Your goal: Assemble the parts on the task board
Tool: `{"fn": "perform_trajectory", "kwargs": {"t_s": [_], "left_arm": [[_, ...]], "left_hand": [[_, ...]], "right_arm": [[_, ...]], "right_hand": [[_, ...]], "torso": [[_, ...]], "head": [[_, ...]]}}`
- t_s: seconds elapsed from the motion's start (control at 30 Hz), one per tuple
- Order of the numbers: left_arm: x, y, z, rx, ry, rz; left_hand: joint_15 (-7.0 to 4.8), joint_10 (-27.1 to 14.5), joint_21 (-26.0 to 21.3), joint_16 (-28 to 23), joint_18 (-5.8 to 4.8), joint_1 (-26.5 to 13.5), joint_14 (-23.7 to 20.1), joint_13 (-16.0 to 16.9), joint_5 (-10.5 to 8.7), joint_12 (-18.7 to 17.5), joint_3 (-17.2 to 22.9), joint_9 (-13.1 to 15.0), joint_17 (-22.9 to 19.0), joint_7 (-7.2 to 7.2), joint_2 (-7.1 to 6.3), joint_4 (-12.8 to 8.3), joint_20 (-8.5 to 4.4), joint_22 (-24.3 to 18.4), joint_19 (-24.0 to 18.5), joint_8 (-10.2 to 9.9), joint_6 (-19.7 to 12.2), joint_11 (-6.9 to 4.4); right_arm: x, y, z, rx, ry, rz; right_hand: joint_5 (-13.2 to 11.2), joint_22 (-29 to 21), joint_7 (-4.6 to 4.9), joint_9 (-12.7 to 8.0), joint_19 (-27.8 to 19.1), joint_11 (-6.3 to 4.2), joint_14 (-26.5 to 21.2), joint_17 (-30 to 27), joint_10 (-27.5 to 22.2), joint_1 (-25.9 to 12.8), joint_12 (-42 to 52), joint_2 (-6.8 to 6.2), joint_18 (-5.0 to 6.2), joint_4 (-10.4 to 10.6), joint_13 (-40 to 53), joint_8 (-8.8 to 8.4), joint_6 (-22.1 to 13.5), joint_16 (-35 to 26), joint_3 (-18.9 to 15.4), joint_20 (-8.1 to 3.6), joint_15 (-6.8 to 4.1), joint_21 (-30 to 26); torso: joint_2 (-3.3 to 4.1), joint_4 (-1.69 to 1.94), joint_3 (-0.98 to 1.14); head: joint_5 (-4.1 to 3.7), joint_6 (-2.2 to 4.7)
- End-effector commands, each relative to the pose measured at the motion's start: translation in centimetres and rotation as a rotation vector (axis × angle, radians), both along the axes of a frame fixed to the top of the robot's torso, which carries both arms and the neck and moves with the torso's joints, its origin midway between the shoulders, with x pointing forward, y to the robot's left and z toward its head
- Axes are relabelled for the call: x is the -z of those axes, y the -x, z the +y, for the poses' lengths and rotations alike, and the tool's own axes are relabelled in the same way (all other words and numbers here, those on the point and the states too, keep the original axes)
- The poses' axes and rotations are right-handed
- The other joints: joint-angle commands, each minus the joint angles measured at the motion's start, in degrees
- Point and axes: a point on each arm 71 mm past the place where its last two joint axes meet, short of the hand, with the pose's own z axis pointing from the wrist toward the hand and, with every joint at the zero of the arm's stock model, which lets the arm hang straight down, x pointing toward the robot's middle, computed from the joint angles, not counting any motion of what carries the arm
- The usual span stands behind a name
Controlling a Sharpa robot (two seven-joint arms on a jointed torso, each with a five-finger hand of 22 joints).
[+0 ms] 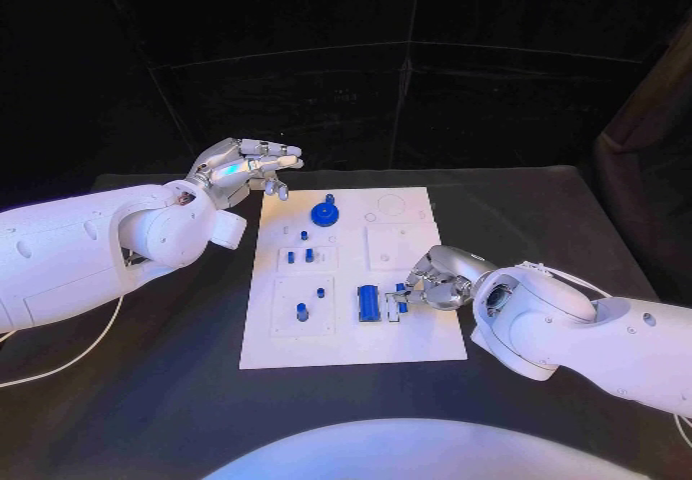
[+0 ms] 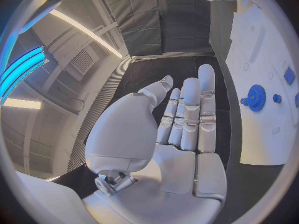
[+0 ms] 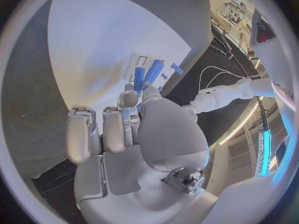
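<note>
The silver right hand (image 1: 437, 281) pinches a small blue bar-shaped part (image 1: 369, 302) at the white task board's (image 1: 418, 345) lower right, while the empty, straight-fingered left hand (image 1: 248, 166) hovers off its upper-left corner over bare black desk (image 1: 159, 400).

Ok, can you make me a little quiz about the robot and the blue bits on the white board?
1. True or false: the left silver hand is holding the round blue gear.
2. Which hand reaches the long blue bars on the flat white task board? A) left B) right silver hand C) neither
3. Fill in: the blue gear lies near the board's ___ edge, far or near, seen from the robot.

Key
1. False: its fingers are spread and it holds nothing, beside the board.
2. B
3. far
</note>
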Motion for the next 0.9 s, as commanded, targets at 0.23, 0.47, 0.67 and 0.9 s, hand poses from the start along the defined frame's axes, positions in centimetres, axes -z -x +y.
{"fn": "perform_trajectory", "kwargs": {"t_s": [0.23,0.47,0.67,0.9], "left_arm": [[-0.2,0.1,-0.2,0.014,0.011,-0.003],[-0.2,0.1,-0.2,0.015,0.011,-0.001],[-0.2,0.1,-0.2,0.016,0.01,0.0],[-0.2,0.0,-0.2,0.015,0.01,0.0]], "left_hand": [[0.0,-0.44,-0.27,0.22,0.76,-0.11,-0.35,-0.07,0.17,0.26,-0.2,-0.04,-0.08,0.14,0.47,0.16,0.18,-0.08,-0.09,0.18,-0.42,0.11],[0.0,-0.44,-0.27,0.22,0.76,-0.11,-0.35,-0.07,0.17,0.26,-0.2,-0.04,-0.08,0.14,0.47,0.16,0.18,-0.08,-0.09,0.18,-0.42,0.11],[0.0,-0.44,-0.27,0.22,0.76,-0.11,-0.35,-0.07,0.17,0.26,-0.2,-0.04,-0.08,0.14,0.47,0.16,0.18,-0.08,-0.09,0.18,-0.42,0.11],[0.0,-0.44,-0.27,0.22,0.76,-0.11,-0.35,-0.07,0.17,0.26,-0.2,-0.04,-0.08,0.14,0.47,0.16,0.18,-0.08,-0.09,0.18,-0.42,0.11]], "right_arm": [[0.6,-0.3,0.7,-0.003,0.013,0.052],[0.8,-0.4,0.9,-0.024,0.043,0.06],[0.9,-0.3,1.1,-0.041,0.062,0.067],[0.9,-0.3,1.3,-0.051,0.066,0.07]], "right_hand": [[0.45,7.6,-0.02,0.14,0.79,-0.07,2.68,-0.12,0.21,-0.29,0.07,-0.52,-0.99,0.49,0.08,-0.35,0.74,-0.01,-0.21,-0.06,-0.33,0.06],[0.47,7.49,-0.08,0.28,0.7,-0.1,2.63,-0.31,0.13,-0.82,-0.27,-0.69,-0.96,0.82,-0.15,-0.3,1.05,-0.14,-0.55,-0.08,-0.36,-0.03],[0.47,7.49,-0.15,0.35,0.7,-0.14,2.62,-0.34,0.13,-0.97,-0.31,-0.72,-0.96,0.91,-0.15,-0.22,1.25,-0.17,-0.66,-0.09,-0.38,-0.03],[0.43,7.48,-0.22,0.45,0.69,-0.2,2.62,-0.31,0.16,-1.16,-0.29,-0.88,-0.95,0.98,-0.1,-0.14,1.49,-0.16,-0.86,-0.11,-0.41,-0.05]], "torso": [[0.0,0.01,0.05],[0.01,-0.05,0.08],[0.0,-0.07,0.11],[0.02,0.0,0.09]], "head": [[0.24,-0.06],[0.34,-0.1],[0.35,-0.18],[0.32,-0.26]]}}
